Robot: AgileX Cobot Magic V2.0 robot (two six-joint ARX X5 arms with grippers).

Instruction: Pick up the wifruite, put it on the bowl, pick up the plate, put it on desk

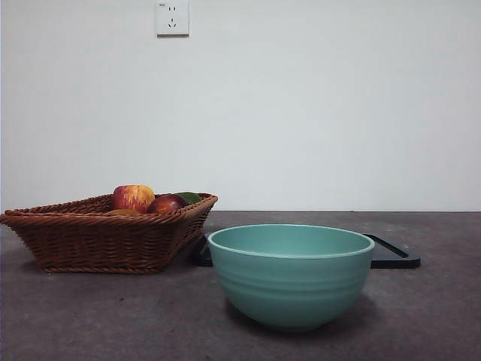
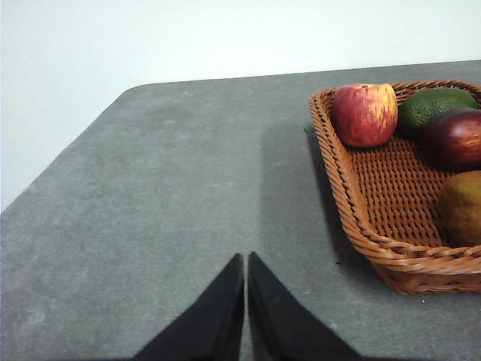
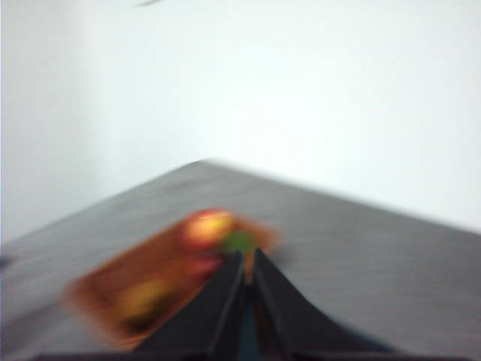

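Observation:
The wifruite point(image 1: 122, 213), dull brown, lies in a brown wicker basket point(image 1: 90, 237) at the left; only its top shows over the rim. It also shows in the left wrist view point(image 2: 460, 207). The mint-green bowl point(image 1: 291, 274) stands empty at the front centre. A flat black plate point(image 1: 392, 254) lies behind the bowl, mostly hidden by it. My left gripper point(image 2: 246, 259) is shut and empty above the desk point(image 2: 165, 195), beside the basket point(image 2: 353, 203). My right gripper point(image 3: 249, 256) is shut and empty; its view is blurred, with the basket point(image 3: 113, 289) beyond the jaws. Neither gripper shows in the front view.
The basket also holds a red-yellow apple point(image 1: 134, 198), a dark red fruit point(image 1: 167, 204) and a green fruit point(image 1: 189, 197). A white wall with a socket point(image 1: 172, 17) stands behind the desk. The desk's rounded corner point(image 2: 135, 90) lies ahead of the left gripper.

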